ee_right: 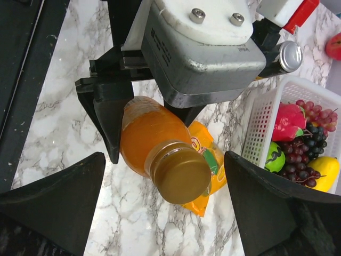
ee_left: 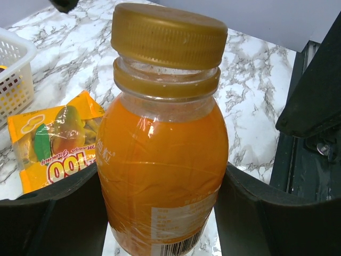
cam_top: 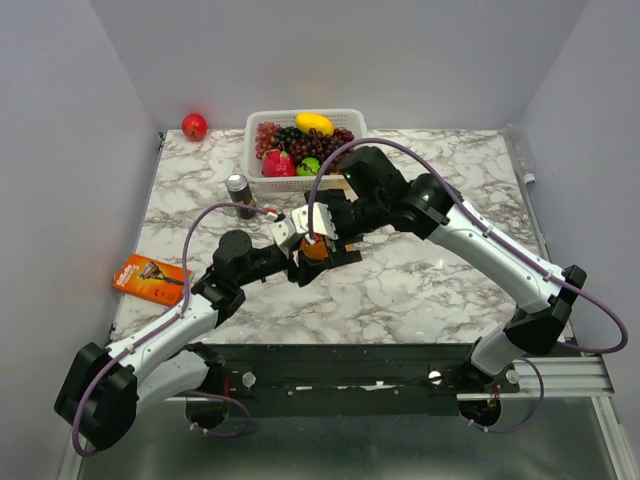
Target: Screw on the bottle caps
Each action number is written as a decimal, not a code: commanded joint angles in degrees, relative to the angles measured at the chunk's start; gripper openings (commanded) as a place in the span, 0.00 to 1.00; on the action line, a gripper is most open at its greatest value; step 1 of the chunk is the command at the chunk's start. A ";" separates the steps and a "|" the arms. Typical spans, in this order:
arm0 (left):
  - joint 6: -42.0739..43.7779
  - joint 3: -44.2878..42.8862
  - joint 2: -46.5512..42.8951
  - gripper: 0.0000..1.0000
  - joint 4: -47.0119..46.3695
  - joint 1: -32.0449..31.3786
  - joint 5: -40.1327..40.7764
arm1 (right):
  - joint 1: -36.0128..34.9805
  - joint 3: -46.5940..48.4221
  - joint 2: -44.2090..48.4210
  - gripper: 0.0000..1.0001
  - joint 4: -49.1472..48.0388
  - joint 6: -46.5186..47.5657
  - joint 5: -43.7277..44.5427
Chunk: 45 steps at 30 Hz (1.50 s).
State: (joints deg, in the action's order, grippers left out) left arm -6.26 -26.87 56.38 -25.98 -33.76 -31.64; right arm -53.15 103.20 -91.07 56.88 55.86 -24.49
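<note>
An orange juice bottle with a golden-orange cap on its neck stands held in my left gripper, whose jaws press both sides of its body. It also shows in the top view and in the right wrist view. My right gripper hovers just above the cap, jaws wide open on either side and apart from it. In the top view both grippers meet at the table's middle, right gripper over left gripper. The other bottles and caps are out of view.
A yellow snack packet lies on the marble table behind the bottle. A white basket of fruit stands at the back, a dark can to its left, a red apple far back left, an orange box at the left edge.
</note>
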 commanded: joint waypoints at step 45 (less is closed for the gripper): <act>-0.16 -1.16 -0.92 0.00 -1.01 3.79 0.62 | 8.31 12.51 0.11 0.80 14.49 -14.10 -0.20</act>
State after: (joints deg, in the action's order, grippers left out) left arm -8.12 -26.89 56.05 -28.05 -29.74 -28.97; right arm -49.89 104.55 -87.79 72.75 47.75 -21.78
